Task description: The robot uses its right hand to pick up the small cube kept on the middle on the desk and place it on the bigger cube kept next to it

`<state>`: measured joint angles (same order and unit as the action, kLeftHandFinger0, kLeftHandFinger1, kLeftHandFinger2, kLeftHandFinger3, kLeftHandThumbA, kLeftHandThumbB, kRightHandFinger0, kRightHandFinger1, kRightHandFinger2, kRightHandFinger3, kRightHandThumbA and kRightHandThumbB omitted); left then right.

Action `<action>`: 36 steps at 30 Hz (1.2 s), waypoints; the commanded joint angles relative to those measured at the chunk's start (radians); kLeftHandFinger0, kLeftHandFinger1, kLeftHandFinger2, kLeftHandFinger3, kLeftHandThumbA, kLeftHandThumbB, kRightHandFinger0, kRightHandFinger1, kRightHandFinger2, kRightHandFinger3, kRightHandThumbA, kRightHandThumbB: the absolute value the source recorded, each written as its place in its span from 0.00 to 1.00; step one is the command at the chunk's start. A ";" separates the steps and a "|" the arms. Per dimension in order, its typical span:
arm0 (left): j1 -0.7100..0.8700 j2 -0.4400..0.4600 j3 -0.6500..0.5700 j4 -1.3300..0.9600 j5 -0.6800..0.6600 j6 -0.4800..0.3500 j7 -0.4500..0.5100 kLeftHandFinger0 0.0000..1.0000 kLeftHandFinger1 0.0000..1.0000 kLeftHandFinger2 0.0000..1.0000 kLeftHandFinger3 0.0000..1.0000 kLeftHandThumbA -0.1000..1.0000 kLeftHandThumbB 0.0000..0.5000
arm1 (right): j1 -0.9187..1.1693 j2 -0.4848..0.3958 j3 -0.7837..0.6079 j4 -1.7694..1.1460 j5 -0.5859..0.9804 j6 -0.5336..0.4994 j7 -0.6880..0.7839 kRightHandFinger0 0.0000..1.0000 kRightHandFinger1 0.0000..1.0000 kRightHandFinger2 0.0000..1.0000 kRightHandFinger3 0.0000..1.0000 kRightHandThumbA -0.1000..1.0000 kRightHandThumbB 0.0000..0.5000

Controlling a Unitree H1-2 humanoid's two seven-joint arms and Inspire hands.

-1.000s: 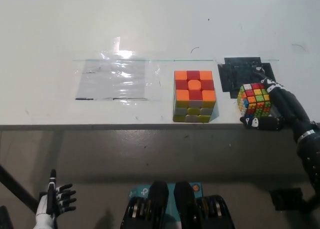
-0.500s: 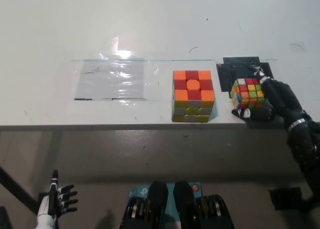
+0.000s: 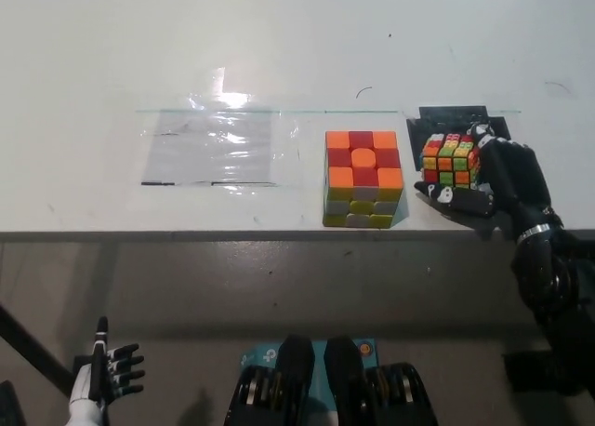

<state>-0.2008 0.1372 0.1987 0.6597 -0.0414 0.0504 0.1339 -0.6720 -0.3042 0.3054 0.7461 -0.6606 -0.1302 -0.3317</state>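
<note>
On the white desk (image 3: 279, 35), seen from the head camera, the black right hand (image 3: 493, 179) is wrapped around the small cube (image 3: 448, 159), with fingers (image 3: 457, 198) curled under its near side and others against its right face. The small cube sits over a patch of black tape (image 3: 446, 119) near the desk's front edge, just to the right of the bigger cube (image 3: 362, 178) and apart from it. The bigger cube rests on the desk with an orange and red top face. Farther left lies a clear plastic sheet (image 3: 214, 147), flat on the surface. Below the desk edge, at the picture's lower left, the white left hand (image 3: 107, 375) hangs idle with its fingers spread, holding nothing.
</note>
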 commanded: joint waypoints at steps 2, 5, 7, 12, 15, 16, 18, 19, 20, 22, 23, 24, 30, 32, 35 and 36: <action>-0.011 0.016 0.000 -0.011 0.009 -0.054 0.018 0.60 0.61 0.61 0.59 1.00 0.74 | -0.073 0.003 0.014 0.027 -0.047 -0.070 -0.140 0.00 0.27 0.61 0.45 0.00 0.00; -0.012 0.015 0.003 -0.011 0.004 -0.048 0.017 0.59 0.61 0.60 0.58 1.00 0.71 | -0.073 0.003 0.017 0.037 -0.048 -0.076 -0.149 0.00 0.26 0.60 0.47 0.00 0.00; -0.013 0.014 0.004 -0.009 0.003 -0.050 0.017 0.59 0.62 0.60 0.57 1.00 0.71 | -0.072 0.002 0.017 0.040 -0.046 -0.079 -0.152 0.00 0.24 0.57 0.48 0.00 0.00; -0.018 0.019 -0.002 0.008 0.015 -0.069 0.024 0.57 0.60 0.58 0.55 1.00 0.69 | -0.068 0.003 -0.001 0.034 -0.018 -0.100 -0.148 0.00 0.22 0.54 0.46 0.00 0.00; -0.015 0.015 0.004 -0.002 0.011 -0.056 0.029 0.58 0.59 0.58 0.55 1.00 0.68 | -0.075 -0.006 0.001 0.007 -0.027 -0.081 -0.133 0.00 0.20 0.50 0.42 0.00 0.07; -0.017 0.015 0.007 0.002 0.006 -0.056 0.027 0.58 0.60 0.59 0.56 1.00 0.65 | -0.079 -0.012 0.004 -0.006 -0.037 -0.069 -0.126 0.00 0.20 0.50 0.42 0.00 0.08; -0.016 0.016 0.011 0.007 -0.001 -0.060 0.021 0.61 0.63 0.62 0.57 1.00 0.63 | -0.085 -0.015 0.003 -0.008 -0.039 -0.075 -0.133 0.00 0.18 0.48 0.39 0.00 0.11; -0.017 0.016 0.011 0.009 -0.002 -0.059 0.019 0.62 0.64 0.63 0.58 1.00 0.62 | -0.087 -0.016 0.001 -0.006 -0.036 -0.083 -0.138 0.00 0.18 0.48 0.39 0.00 0.11; -0.009 0.015 0.014 0.003 -0.005 -0.058 0.017 0.62 0.64 0.63 0.58 1.00 0.62 | -0.090 -0.016 0.000 -0.009 -0.032 -0.081 -0.126 0.00 0.18 0.49 0.40 0.00 0.10; -0.004 0.012 0.013 0.000 -0.002 -0.057 0.020 0.64 0.66 0.66 0.62 1.00 0.62 | -0.098 -0.023 0.000 -0.023 -0.035 -0.083 -0.120 0.00 0.20 0.55 0.45 0.00 0.14; -0.003 0.010 0.015 0.003 0.000 -0.060 0.027 0.63 0.64 0.65 0.63 1.00 0.63 | -0.105 -0.028 -0.004 -0.043 -0.030 -0.091 -0.116 0.00 0.21 0.55 0.44 0.00 0.19; -0.003 0.010 0.015 0.004 0.002 -0.062 0.028 0.62 0.64 0.65 0.63 1.00 0.62 | -0.106 -0.029 -0.004 -0.049 -0.030 -0.088 -0.112 0.00 0.21 0.54 0.44 0.00 0.18; 0.007 0.006 0.020 -0.002 -0.002 -0.052 0.029 0.58 0.60 0.61 0.61 1.00 0.60 | -0.116 -0.038 -0.007 -0.111 -0.030 -0.074 -0.089 0.00 0.18 0.47 0.38 0.00 0.26; 0.009 0.006 0.018 -0.008 0.003 -0.046 0.030 0.58 0.60 0.61 0.62 1.00 0.60 | -0.119 -0.039 -0.011 -0.123 -0.026 -0.069 -0.082 0.00 0.18 0.46 0.37 0.00 0.26; 0.015 0.006 0.014 -0.012 0.010 -0.040 0.039 0.59 0.62 0.64 0.65 1.00 0.63 | -0.126 -0.043 -0.011 -0.146 -0.031 -0.070 -0.078 0.00 0.15 0.44 0.37 0.00 0.26; 0.018 0.007 0.010 -0.014 0.013 -0.038 0.037 0.59 0.62 0.65 0.66 1.00 0.63 | -0.124 -0.044 -0.011 -0.157 -0.032 -0.067 -0.074 0.00 0.15 0.44 0.37 0.00 0.26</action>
<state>-0.1836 0.1342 0.2113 0.6667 -0.0416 0.0262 0.1468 -0.7266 -0.3203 0.3126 0.6514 -0.6902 -0.1803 -0.4147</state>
